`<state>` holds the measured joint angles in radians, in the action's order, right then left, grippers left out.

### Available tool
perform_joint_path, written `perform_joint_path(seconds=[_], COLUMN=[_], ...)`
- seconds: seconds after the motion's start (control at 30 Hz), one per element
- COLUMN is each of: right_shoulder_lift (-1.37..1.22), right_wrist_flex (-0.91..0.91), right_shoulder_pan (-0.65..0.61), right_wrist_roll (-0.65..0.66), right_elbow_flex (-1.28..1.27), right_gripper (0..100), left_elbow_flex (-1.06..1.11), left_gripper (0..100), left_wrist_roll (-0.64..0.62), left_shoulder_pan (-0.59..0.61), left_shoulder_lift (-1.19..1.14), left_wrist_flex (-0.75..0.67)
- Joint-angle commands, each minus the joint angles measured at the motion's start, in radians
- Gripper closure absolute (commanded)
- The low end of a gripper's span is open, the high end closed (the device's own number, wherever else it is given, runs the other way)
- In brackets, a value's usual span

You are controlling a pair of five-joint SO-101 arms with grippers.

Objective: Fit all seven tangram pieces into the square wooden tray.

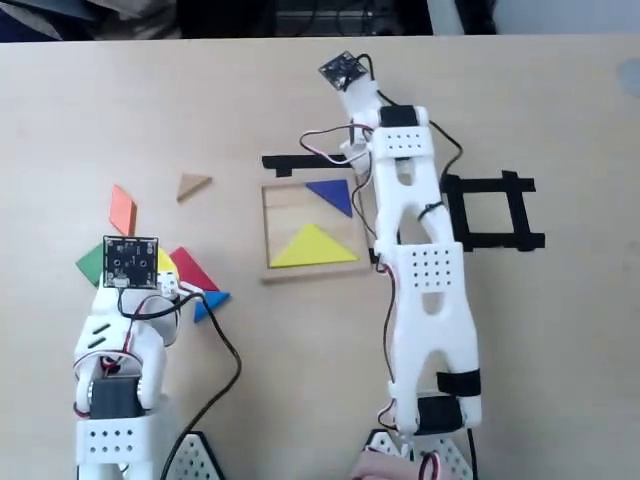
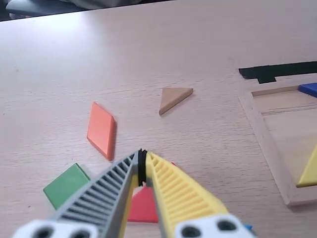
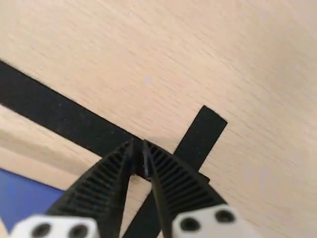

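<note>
Looking down in the high view: the square wooden tray [image 1: 288,212] lies mid-table [image 1: 250,90] between the arms, just beside the right arm [image 1: 425,290]. Two pieces sit in it. The yellow triangle [image 1: 313,247] has its long edge along the near rim and its apex pointing away. The blue triangle [image 1: 332,195] is in the far corner on the right arm's side. Five pieces lie loose around the left arm [image 1: 120,340], apart from the tray:
- orange parallelogram [image 1: 122,209], long axis running near-to-far on a slight slant
- tan triangle [image 1: 193,184], sharp tip toward the tray
- green square [image 1: 92,265]
- red triangle [image 1: 192,268]
- small blue triangle [image 1: 210,302]

Black tape [image 1: 490,184] marks the table.

Left wrist view adds the finger state: the left gripper [image 2: 142,157] is closed tip to tip, grey finger against yellow, with nothing between them. The red triangle lies under the fingers, just behind the tips. The orange parallelogram is just beyond the tips on the grey finger's side, the green square is beside the grey finger, and the tan triangle is farther out. A tray corner shows on the yellow finger's side.

Right wrist view: the right gripper [image 3: 140,151] has its black fingers pressed together, holding nothing. The tips are over a crossing of tape strips just outside the tray rim. A corner of the blue triangle lies inside the rim, apart from the fingers.
</note>
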<state>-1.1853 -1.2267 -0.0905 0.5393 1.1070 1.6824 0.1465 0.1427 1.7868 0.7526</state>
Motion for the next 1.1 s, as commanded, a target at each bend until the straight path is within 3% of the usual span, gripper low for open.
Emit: perform_joint_path(seconds=[0.0, 0.27, 0.77, 1.07], right_shoulder_lift=[0.005, -0.002, 0.005, -0.004], right_wrist_flex=[0.015, 0.020, -0.150, -0.278], right_shoulder_pan=[-0.014, -0.014, -0.021, -0.035], right_wrist_roll=[0.009, 0.002, -0.014, -0.012], right_elbow_flex=[0.051, 0.044, 0.051, 0.223], right_gripper=[98.8, 98.8, 98.8, 98.8], left_elbow_flex=[0.016, 0.016, 0.016, 0.016], left_gripper=[97, 97, 97, 97], left_wrist_roll=[0.003, 0.003, 0.003, 0.003], left_shoulder_pan=[-0.012, -0.012, -0.012, -0.010], left_shoulder_lift=[0.011, 0.011, 0.012, 0.012], left_wrist_flex=[-0.025, -0.025, -0.026, -0.026])
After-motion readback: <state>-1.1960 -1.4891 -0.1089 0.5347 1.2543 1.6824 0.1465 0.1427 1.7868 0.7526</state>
